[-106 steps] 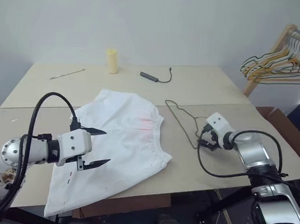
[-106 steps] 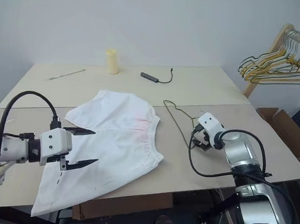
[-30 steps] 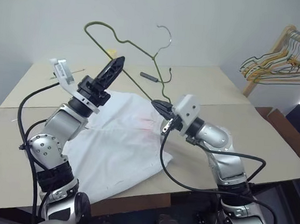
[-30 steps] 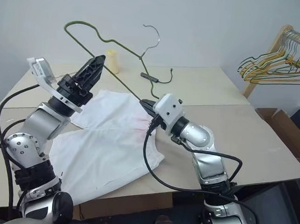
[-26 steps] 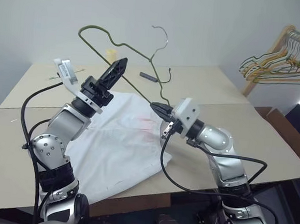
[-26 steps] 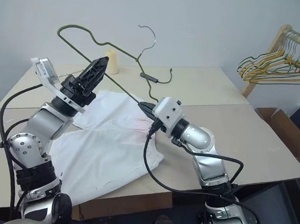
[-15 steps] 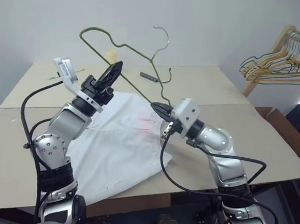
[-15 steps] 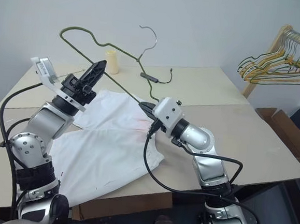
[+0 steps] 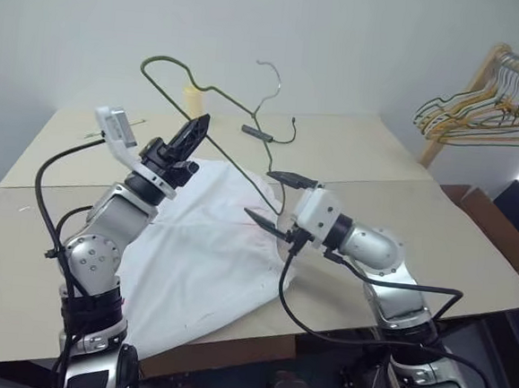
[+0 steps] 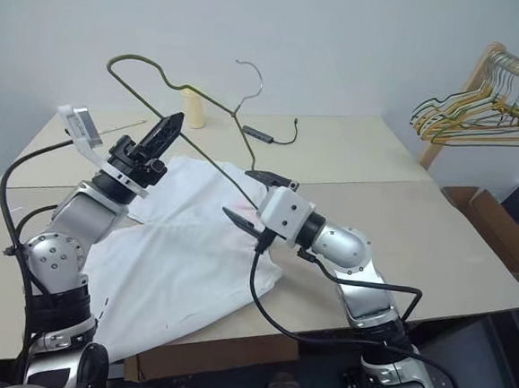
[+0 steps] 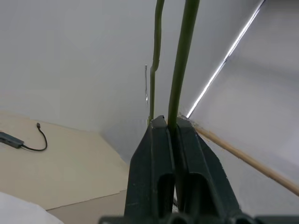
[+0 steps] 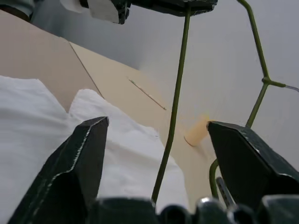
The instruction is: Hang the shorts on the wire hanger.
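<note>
Head stereo looks down over the table (image 9: 380, 150) — wrist cameras close, sharing the wire hanger (image 12: 175, 107).

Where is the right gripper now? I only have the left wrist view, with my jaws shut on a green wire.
Observer: The right gripper sits at the low end of the wire hanger, jaws open, the wire passing between them unclamped.
Operator: And the shorts?
Observer: The shorts lie spread on the table under both arms, none of the fabric on the wire.
Operator: How does the hanger sit?
Observer: Tilted in the air, its hook uppermost and free.
</note>
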`<state>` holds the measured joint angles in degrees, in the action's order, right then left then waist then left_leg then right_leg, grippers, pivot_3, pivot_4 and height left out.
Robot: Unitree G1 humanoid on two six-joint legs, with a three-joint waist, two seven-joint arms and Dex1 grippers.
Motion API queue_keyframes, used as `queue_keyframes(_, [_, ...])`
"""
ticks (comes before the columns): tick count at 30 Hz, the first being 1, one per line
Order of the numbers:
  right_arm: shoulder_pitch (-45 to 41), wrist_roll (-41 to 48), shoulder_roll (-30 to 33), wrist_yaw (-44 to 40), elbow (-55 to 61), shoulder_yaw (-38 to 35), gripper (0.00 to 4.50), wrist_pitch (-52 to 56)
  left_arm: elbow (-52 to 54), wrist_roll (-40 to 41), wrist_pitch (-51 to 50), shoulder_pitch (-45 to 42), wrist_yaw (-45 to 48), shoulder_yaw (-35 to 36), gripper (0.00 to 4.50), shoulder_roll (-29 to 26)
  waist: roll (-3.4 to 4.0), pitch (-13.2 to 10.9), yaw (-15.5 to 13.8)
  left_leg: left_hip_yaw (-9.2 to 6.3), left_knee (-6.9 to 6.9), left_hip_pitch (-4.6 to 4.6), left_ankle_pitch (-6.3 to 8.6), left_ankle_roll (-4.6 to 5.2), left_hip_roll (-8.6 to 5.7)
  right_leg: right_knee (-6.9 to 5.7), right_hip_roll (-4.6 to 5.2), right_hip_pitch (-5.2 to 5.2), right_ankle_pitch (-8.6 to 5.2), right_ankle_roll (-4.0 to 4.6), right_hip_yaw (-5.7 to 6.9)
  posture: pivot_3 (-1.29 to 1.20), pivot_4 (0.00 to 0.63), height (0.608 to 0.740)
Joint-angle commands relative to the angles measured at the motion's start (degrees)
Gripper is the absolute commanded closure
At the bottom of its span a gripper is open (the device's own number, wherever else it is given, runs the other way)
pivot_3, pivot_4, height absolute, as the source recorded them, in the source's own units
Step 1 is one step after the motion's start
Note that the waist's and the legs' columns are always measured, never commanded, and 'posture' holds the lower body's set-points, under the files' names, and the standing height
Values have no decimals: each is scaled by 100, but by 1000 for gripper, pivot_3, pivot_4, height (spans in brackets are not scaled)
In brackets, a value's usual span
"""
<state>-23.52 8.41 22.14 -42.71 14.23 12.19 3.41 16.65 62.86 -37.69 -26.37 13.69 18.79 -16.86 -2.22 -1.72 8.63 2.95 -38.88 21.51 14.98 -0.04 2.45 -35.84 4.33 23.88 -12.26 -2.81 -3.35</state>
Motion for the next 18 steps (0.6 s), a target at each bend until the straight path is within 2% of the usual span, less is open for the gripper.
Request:
queue_keyframes(1, [-105, 1834, 660, -890, 497, -721, 9, 1698, 156, -137, 213, 4, 709, 29, 4500, -353, -1, -1, -11, 0, -2, 3, 0, 0, 0, 1, 2, 0, 0, 0, 0, -90, 0, 740])
queue_keyframes(5, [-359, 3063, 1588, -1920, 124, -1170, 9, 2951, 284, 429, 156, 228, 2206, 390, 4500, -974, -1, -2, -11, 4, -2, -4, 1, 1, 2, 6, 2, -7, -1, 0, 1, -96, 0, 740])
queue_keyframes(9, [-796, 3278, 2348, -2843, -501, -860, 9, 3898, 284, 1046, 54, 386, 3732, 762, 4500, -1514, 1, -5, 41, 11, 4, -17, 1, 1, 14, 4, -10, -8, -22, 0, 2, -101, 0, 740])
queue_keyframes(13, [-1426, 3515, 2331, -3283, -1185, -575, 9, 4835, -50, 1356, 58, 193, 4348, 891, 4500, -1731, 2, -5, 42, 13, 4, -31, 1, 1, 19, 4, -15, -22, -44, -10, 1, -103, 0, 740])
queue_keyframes(18, [-1673, 3357, 1951, -3103, -1080, -313, 9, 5005, -114, 1238, 243, 33, 4421, 780, 4500, -1598, 1, -5, 10, 9, 4, -35, 2, 2, 18, 8, -13, -34, -43, -29, 2, -104, 0, 740])
